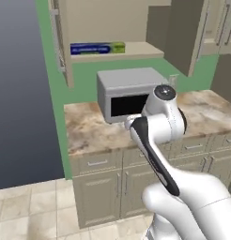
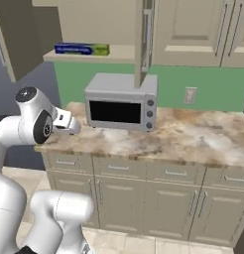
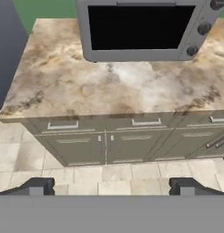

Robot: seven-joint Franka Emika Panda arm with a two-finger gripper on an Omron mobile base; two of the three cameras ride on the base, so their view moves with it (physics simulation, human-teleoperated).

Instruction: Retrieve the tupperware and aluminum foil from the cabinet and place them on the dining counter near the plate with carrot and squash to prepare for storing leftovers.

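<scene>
Foil box [image 1: 97, 48] on the open cabinet shelf, apparently well above the spread, empty end effector [image 3: 112, 185].

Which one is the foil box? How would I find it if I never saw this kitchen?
Find the grey microwave on the marble counter. Look straight up to the open cabinet shelf above it. The aluminum foil box is the long, flat box lying near the shelf's front edge, dark blue with a green end, unlike the beige cabinets around it.

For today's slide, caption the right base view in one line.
Foil box on open cabinet shelf above the toaster oven.
</scene>
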